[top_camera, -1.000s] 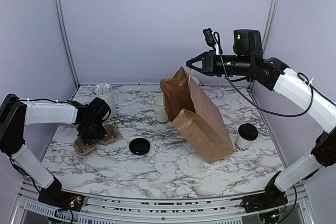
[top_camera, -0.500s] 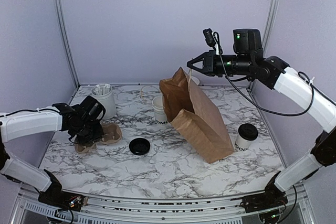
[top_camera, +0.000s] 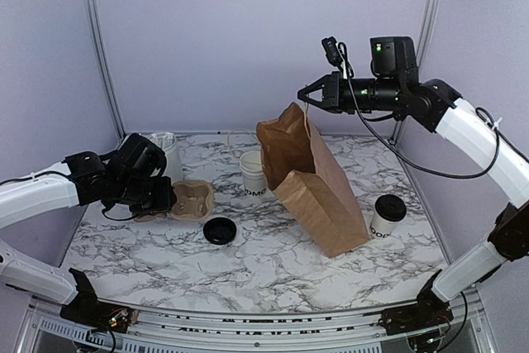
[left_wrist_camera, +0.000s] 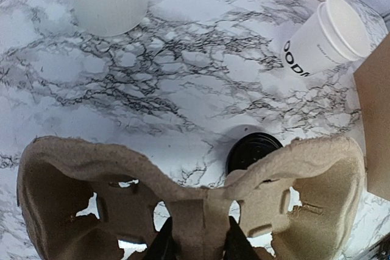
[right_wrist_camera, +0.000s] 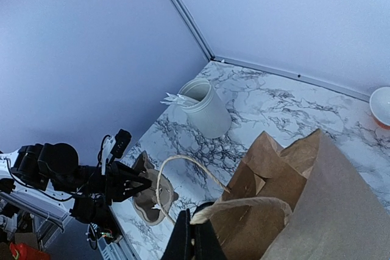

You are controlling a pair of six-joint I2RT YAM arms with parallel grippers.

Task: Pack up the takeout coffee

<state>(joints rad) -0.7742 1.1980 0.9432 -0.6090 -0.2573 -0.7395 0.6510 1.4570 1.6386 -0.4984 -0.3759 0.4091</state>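
The left end effector [left_wrist_camera: 198, 243], partly closed, grips the carrier [left_wrist_camera: 183, 202] by its middle ridge. The right end effector [right_wrist_camera: 192, 235] is pinched tight on the handle [right_wrist_camera: 244, 202] of the bag [top_camera: 318, 188] beneath it. The coffee [top_camera: 386, 217] (lid on) stands on the table [top_camera: 273, 262] below and right of that end effector, beside the bag.

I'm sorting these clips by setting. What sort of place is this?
Probably a lab test booth staged as a coffee counter: bare lilac walls around a marble-look table, with a lidded cup near a paper bag.
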